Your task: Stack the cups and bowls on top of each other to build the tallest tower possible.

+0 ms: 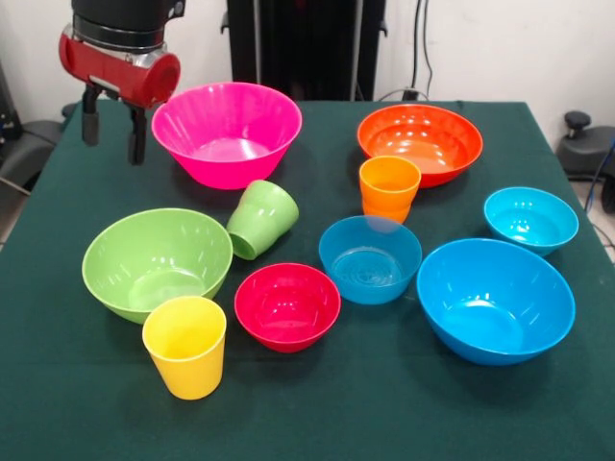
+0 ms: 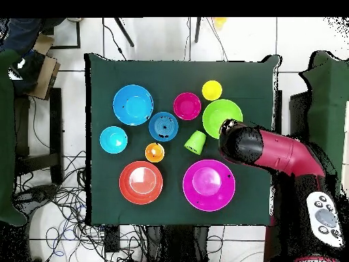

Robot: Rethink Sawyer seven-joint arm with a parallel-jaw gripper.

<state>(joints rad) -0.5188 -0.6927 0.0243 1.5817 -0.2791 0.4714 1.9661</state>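
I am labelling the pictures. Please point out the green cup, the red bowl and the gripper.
green cup (image 1: 261, 219): front view, its side wall.
red bowl (image 1: 287, 305): front view, its inside bottom.
gripper (image 1: 113, 130): front view, midway between its fingertips.

Glossy, smooth plastic bowls, among them a pink bowl and a large blue bowl, catch bright highlights. The yellow cup, green cup and orange cup share that shiny plastic look. Beneath them a matt dark green tablecloth looks soft and slightly fuzzy.
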